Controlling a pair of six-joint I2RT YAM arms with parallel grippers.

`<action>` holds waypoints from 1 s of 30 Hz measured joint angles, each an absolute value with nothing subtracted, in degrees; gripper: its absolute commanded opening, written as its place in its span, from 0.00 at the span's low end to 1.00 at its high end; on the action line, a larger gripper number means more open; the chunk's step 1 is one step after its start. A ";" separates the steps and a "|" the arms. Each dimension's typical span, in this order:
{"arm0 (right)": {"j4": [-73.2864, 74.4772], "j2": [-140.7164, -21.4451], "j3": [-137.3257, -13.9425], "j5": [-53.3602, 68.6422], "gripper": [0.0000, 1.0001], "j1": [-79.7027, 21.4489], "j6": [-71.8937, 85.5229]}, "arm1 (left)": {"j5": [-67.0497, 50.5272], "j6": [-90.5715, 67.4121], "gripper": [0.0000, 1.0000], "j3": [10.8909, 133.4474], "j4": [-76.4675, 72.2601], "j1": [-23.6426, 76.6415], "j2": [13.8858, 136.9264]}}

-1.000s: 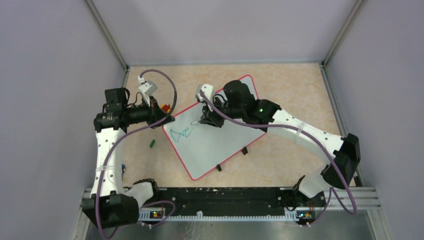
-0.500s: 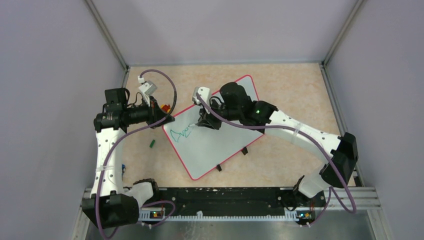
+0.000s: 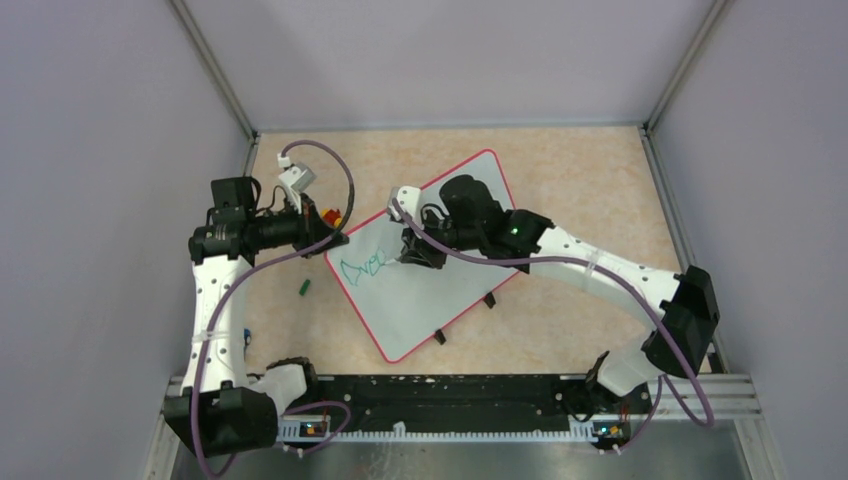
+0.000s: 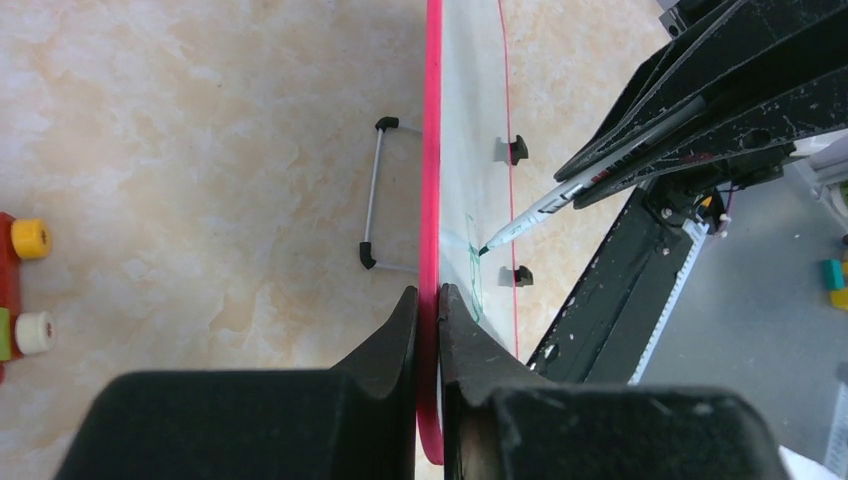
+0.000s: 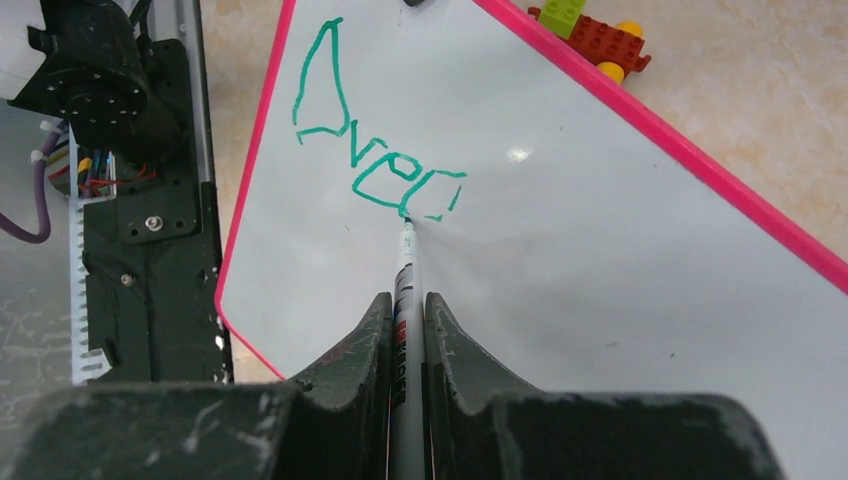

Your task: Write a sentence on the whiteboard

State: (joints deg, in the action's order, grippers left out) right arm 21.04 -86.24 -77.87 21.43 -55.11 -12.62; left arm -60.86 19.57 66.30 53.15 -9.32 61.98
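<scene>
The whiteboard (image 3: pixel 432 300), white with a red rim (image 4: pixel 432 170), lies tilted across the table. My left gripper (image 3: pixel 335 238) is shut on the rim at the board's left corner (image 4: pixel 428 300). Green lettering of the sentence (image 5: pixel 385 165) runs a few letters from that corner (image 3: pixel 362 267). My right gripper (image 5: pixel 405 300) is shut on a white marker (image 5: pixel 404 285). The marker's green tip touches the board at the end of the last letter. In the left wrist view the marker (image 4: pixel 560 195) slants down onto the board.
A small green cap (image 3: pixel 304 287) lies on the table left of the board. Toy bricks in red and yellow (image 3: pixel 327 215) sit behind my left gripper. The board has black feet (image 3: pixel 490 301) and a wire stand (image 4: pixel 375 205). Frame posts and walls close in the table.
My right gripper has shifted the marker along the board, and the green lettering has grown by about one letter to the right. The left gripper has stayed on the rim.
</scene>
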 measured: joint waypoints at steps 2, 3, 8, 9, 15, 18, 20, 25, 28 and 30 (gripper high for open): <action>21.19 -86.11 -77.60 21.02 0.00 -54.92 -12.91 | -60.25 19.51 0.00 66.15 53.63 -9.30 61.98; 21.28 -86.08 -77.60 20.82 0.00 -54.70 -12.99 | -60.01 19.51 0.00 66.06 53.80 -9.30 61.98; 21.89 -85.62 -77.67 20.60 0.00 -53.49 -13.04 | -59.90 19.53 0.00 65.93 54.06 -9.28 62.00; 21.93 -85.54 -77.69 20.58 0.00 -53.43 -13.04 | -59.92 19.53 0.00 65.93 54.06 -9.28 62.00; 22.00 -85.58 -79.15 20.32 0.00 -53.32 -12.93 | -59.99 19.51 0.00 65.93 54.08 -9.28 62.00; 21.67 -85.65 -80.40 20.23 0.00 -53.32 -12.84 | -59.99 19.53 0.00 65.93 54.08 -9.26 62.00; 21.12 -85.78 -80.93 20.21 0.00 -53.32 -12.84 | -59.99 19.51 0.00 65.93 54.08 -9.26 62.00; 20.67 -86.17 -81.19 20.21 0.00 -53.32 -12.84 | -59.99 19.51 0.00 65.93 54.08 -9.26 62.00; 20.64 -86.41 -81.17 20.21 0.00 -53.32 -12.84 | -59.99 19.51 0.00 65.93 54.11 -9.26 62.00; 20.62 -86.52 -81.08 20.21 0.00 -53.32 -12.84 | -59.99 19.51 0.00 65.93 54.08 -9.26 62.00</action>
